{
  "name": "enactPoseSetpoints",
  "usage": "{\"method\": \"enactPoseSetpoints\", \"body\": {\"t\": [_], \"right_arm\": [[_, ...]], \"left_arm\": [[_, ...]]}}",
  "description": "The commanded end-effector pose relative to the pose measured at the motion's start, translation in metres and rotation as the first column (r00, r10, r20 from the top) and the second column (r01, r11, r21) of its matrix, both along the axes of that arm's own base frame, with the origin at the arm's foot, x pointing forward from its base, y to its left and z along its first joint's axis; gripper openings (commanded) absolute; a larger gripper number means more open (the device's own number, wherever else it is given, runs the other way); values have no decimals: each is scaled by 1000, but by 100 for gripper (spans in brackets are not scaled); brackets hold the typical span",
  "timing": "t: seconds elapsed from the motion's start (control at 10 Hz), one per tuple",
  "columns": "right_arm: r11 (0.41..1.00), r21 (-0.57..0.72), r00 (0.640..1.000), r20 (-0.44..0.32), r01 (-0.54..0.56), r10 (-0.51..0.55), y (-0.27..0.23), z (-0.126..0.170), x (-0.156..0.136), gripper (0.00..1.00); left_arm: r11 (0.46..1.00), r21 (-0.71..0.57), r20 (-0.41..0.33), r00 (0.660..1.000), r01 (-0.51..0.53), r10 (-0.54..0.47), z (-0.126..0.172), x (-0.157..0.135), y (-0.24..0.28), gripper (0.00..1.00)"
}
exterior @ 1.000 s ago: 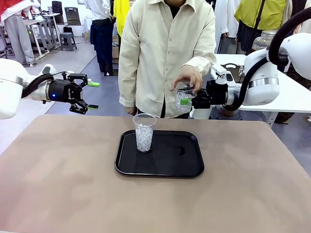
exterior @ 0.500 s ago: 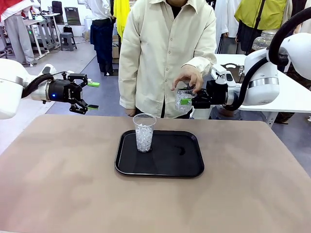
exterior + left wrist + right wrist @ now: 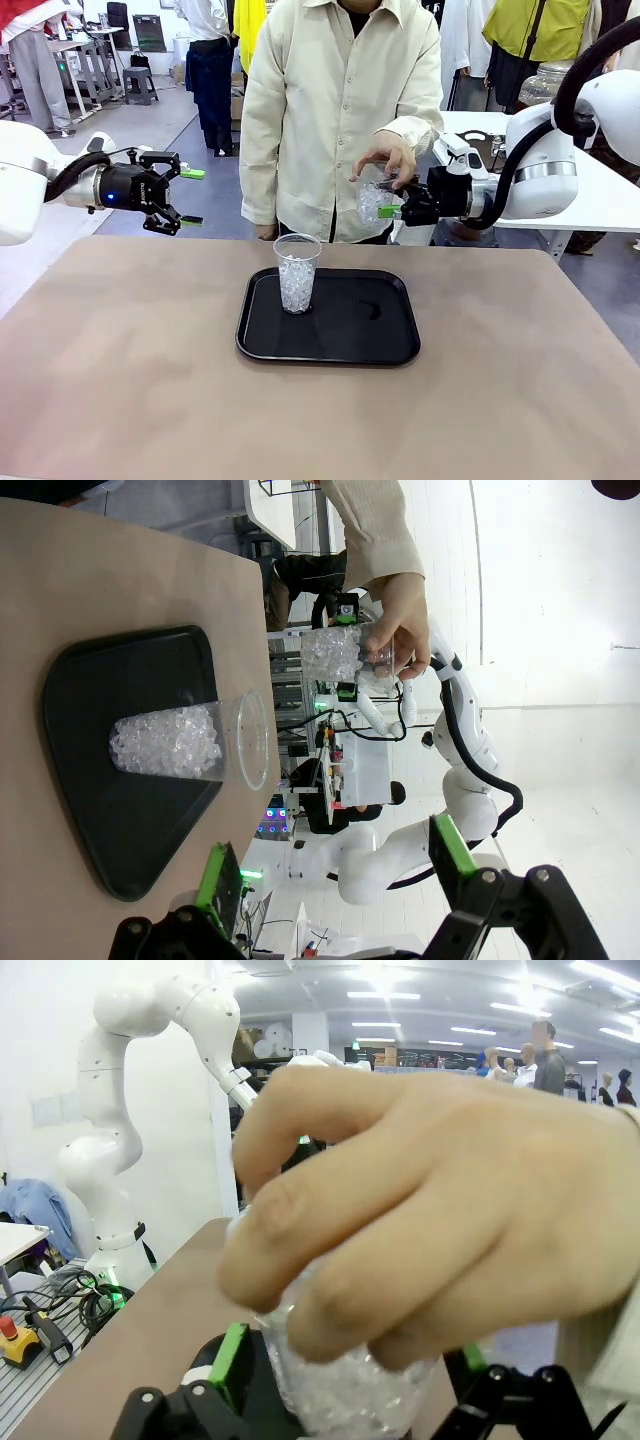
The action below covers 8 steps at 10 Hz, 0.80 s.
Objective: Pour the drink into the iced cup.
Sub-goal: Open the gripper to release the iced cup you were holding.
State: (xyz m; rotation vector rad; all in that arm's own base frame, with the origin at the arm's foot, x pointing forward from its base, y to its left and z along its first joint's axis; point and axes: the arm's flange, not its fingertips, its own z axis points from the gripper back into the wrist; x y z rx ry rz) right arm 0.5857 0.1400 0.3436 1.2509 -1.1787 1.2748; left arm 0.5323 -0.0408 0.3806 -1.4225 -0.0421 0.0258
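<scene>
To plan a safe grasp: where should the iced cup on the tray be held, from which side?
Probably mid-wall, below the wider rim, coming sideways from the robot's left: the iced cup stands upright near the left edge of the black tray.

Your front view sits raised on the robot's side of the black tray point(image 3: 335, 350), mid distance, looking across it at the person point(image 3: 330, 110) standing past its far edge. Your left wrist view, rolled sideways, hangs off the tray's left side, fairly near, facing across the tray and the iced cup point(image 3: 170, 745) on it toward the person's hand point(image 3: 400, 630) and the right arm point(image 3: 465, 730) beyond. Your right wrist view sits beyond the tray's far right corner, jammed right up against that same hand; all three share the hand, front and left wrist also share tray and cup.
</scene>
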Motion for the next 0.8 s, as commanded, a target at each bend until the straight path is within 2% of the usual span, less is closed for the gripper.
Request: {"method": "enactPoseSetpoints", "body": {"t": [0.0,0.3,0.7], "right_arm": [[1000,7,1000,-29,-11,11,-13,1,-3,100],[999,-18,999,-25,28,-29,-43,-8,-11,100],[994,-65,993,-68,89,-94,-99,-53,-37,100]], "left_arm": [[1000,-7,-8,1000,-12,12,2,0,0,100],[1000,-7,-8,1000,-12,12,2,0,0,100],[1000,-7,-8,1000,-12,12,2,0,0,100]]}}
